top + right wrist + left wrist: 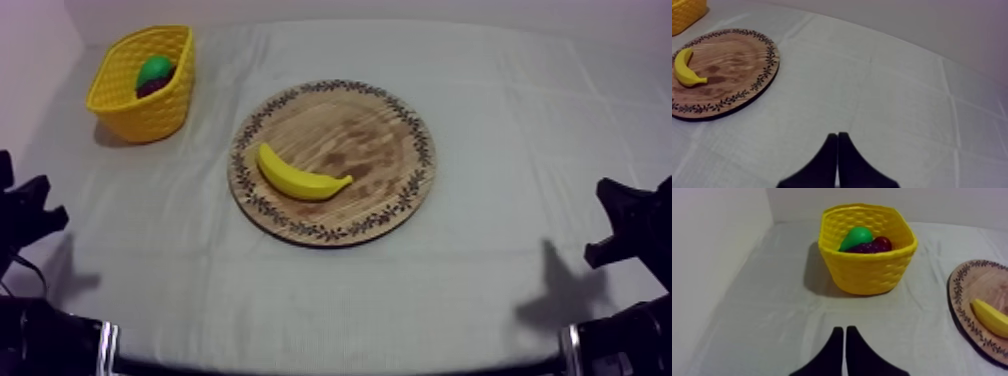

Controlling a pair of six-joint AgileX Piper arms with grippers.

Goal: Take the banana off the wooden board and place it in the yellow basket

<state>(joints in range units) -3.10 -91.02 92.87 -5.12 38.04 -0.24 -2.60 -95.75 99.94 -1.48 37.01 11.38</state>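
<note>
At the left edge of the grey-white cloth (480,280), the left gripper (844,330) hangs above the table, its 2 black fingers pressed together on nothing. Ahead of it, at the far left, stands the yellow basket (140,112), holding a green pear (856,237), a bunch of grapes (866,248) and a small red fruit (883,241). In the centre sits the round wooden board (385,130). The banana (298,178) lies on its left half, well apart from the basket. At the right edge, the right gripper (837,135) hangs above the table, fingers together, holding nothing.
</note>
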